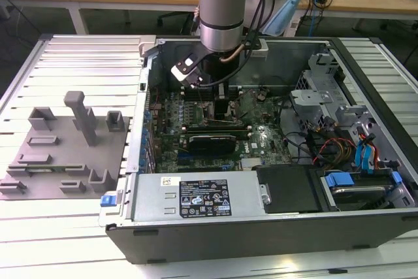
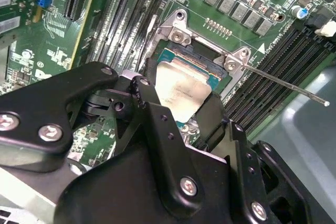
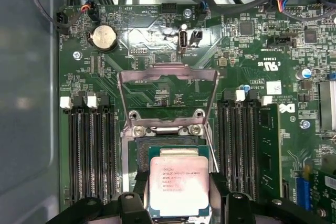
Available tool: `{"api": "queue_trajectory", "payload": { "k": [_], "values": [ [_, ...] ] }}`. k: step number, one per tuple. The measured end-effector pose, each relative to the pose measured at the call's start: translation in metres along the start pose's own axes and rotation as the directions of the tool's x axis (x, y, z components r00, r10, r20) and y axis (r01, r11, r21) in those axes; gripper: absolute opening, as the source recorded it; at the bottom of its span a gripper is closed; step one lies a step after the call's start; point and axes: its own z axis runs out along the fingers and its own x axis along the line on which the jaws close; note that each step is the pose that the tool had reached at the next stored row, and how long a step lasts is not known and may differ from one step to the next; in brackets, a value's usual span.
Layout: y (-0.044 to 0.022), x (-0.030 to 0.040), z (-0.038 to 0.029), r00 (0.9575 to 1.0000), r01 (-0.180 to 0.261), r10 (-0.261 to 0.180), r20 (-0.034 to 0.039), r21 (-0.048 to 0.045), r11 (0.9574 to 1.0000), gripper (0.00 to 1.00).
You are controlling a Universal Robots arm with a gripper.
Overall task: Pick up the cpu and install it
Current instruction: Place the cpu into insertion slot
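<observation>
1. Gripper (image 3: 178,183) is nearest the cameras. Its jaws look pinched on the cpu (image 3: 178,184) by two opposite edges, with black fingers (image 3: 138,190) tight against either side in both wrist views.
2. The cpu sits a little off-centre over the open socket (image 3: 134,156), metal top up. It's either just above the socket or already touching it. I can't tell which.
3. Load plate (image 3: 168,70) is swung up and the lever (image 2: 283,83) is out to the side, so nothing stands over the socket.
4. My read is that this is the seating step. Hold the cpu flat with its edges parallel to the socket walls, line it up, and go straight down. Don't slide it sideways or press on it. It should settle under its own weight, and any tilt risks the contacts underneath.
5. Fingers run close to the socket walls and the memory slots (image 3: 92,150), so watch side clearance.
6. Hard to make out:
   - The cpu covers the socket contacts.
   - I can't pick out the corner mark or edge notches, so orientation isn't confirmed.
   - The gripper body cuts off the cpu's near edge in the first wrist view.
   - The arm (image 1: 225,11) blocks the socket area in the exterior view, so you get no height check from there.
</observation>
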Motion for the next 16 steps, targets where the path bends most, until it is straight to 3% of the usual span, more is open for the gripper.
{"api": "queue_trajectory", "payload": {
  "k": [4,9,16],
  "values": [
    [-0.0004,0.0017,0.0051,1.0,-0.007,0.007,-0.0009,0.0003,1.0,0.54],
    [-0.0005,0.0047,0.0069,1.0,-0.007,0.007,-0.0059,0.0004,1.0,0.54],
    [0.0002,0.005,0.0078,0.9999,0.009,-0.009,-0.0067,-0.0001,1.0,0.54]
  ]
}}
